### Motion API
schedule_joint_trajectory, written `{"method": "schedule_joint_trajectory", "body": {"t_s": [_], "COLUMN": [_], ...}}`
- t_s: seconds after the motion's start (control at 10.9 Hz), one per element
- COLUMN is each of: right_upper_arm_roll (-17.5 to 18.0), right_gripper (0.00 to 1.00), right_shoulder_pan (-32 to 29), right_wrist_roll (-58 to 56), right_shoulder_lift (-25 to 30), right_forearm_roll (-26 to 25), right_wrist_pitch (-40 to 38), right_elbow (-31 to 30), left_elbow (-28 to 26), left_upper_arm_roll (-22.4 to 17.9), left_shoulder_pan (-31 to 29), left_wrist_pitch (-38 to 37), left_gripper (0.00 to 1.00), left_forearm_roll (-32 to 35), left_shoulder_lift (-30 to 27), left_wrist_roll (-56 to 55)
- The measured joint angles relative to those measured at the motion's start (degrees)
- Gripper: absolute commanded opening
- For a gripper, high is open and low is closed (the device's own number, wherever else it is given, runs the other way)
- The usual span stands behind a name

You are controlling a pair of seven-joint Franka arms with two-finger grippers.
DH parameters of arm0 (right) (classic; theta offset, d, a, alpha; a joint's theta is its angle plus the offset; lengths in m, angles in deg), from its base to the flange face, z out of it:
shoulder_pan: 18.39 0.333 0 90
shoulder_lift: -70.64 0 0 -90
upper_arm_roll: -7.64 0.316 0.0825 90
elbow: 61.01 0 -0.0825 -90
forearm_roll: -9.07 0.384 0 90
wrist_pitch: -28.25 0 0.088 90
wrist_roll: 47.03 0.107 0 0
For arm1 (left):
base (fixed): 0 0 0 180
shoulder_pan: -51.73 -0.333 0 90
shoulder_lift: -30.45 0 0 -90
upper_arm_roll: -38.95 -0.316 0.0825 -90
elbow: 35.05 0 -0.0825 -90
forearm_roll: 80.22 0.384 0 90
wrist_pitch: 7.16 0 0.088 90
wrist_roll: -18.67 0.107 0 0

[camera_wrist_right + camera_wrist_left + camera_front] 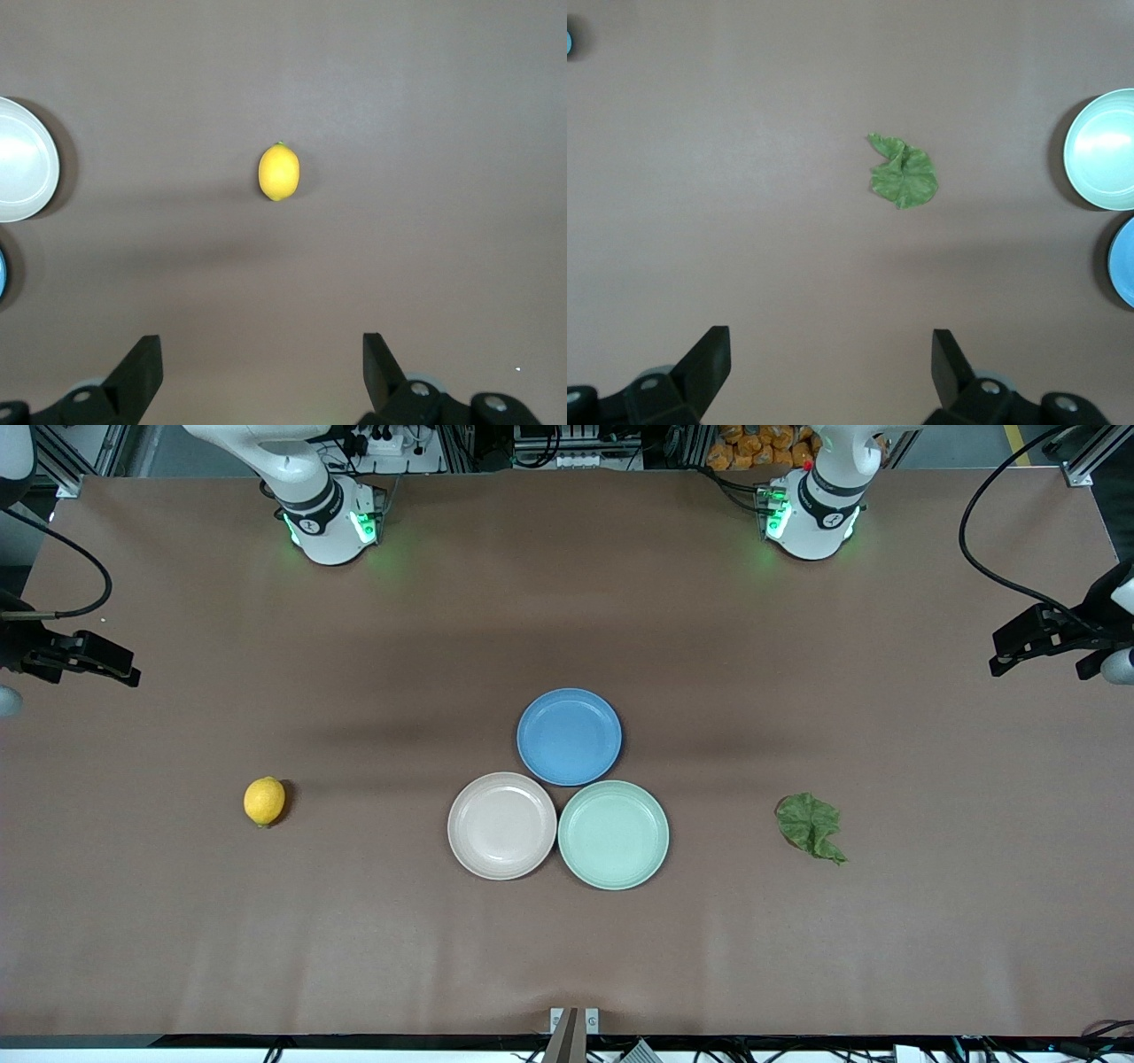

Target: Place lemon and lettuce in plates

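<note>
The yellow lemon (264,801) (279,172) lies on the brown table toward the right arm's end. A dark-green wrinkly lettuce (810,825) (904,172) leaf lies toward the left arm's end. Between them the plates touch each other, one beige-pink (500,825) (22,159) and one mint green (613,834) (1103,149), both with nothing on them. My right gripper (262,345) (124,669) hangs open high over the table by the lemon. My left gripper (831,341) (1005,657) hangs open high over the table by the lettuce. Neither holds anything.
A blue plate (569,736) (1125,261) of the same size touches the two others, farther from the front camera. The arms' bases (332,522) (811,514) stand at the table's back edge. Wide bare tabletop surrounds the lemon and the lettuce.
</note>
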Motion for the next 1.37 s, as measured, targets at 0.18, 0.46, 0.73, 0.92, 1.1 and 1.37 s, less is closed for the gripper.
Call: {"method": "schedule_joint_trajectory", "body": {"t_s": [0.18, 0.46, 0.73, 0.92, 1.1, 1.37], "right_upper_arm_roll": [0.09, 0.23, 0.23, 0.2, 0.0, -0.09], "right_gripper": [1.0, 1.0, 1.0, 1.0, 1.0, 1.0], "right_shoulder_pan": [0.08, 0.43, 0.92, 0.94, 0.91, 0.88], "right_wrist_roll": [-0.01, -0.01, -0.01, -0.01, -0.01, -0.01], "right_shoulder_lift": [0.04, 0.06, 0.04, 0.01, -0.04, -0.19], "right_forearm_roll": [0.0, 0.0, 0.0, 0.0, 0.0, 0.0], "right_wrist_pitch": [-0.01, -0.01, -0.09, -0.15, -0.24, -1.17], "right_elbow": [0.02, 0.19, 0.47, 0.56, 0.56, 0.51], "left_elbow": [-0.01, -0.8, -2.46, -2.47, -2.28, -2.2], "left_upper_arm_roll": [0.0, -0.27, -0.19, 0.1, 0.37, 0.43], "left_shoulder_pan": [0.0, -3.57, -4.31, -3.12, -0.45, 5.9], "left_wrist_pitch": [0.04, -0.2, 8.73, 14.56, 19.71, 26.97], "left_gripper": [1.0, 1.0, 1.0, 1.0, 1.0, 1.0], "left_forearm_roll": [0.0, -1.5, -3.72, -4.0, -4.02, -0.53], "left_shoulder_lift": [0.14, 2.26, 12.98, 20.58, 25.13, 28.79], "left_wrist_roll": [0.0, 5.7, 6.08, 5.54, 2.43, -6.21]}}
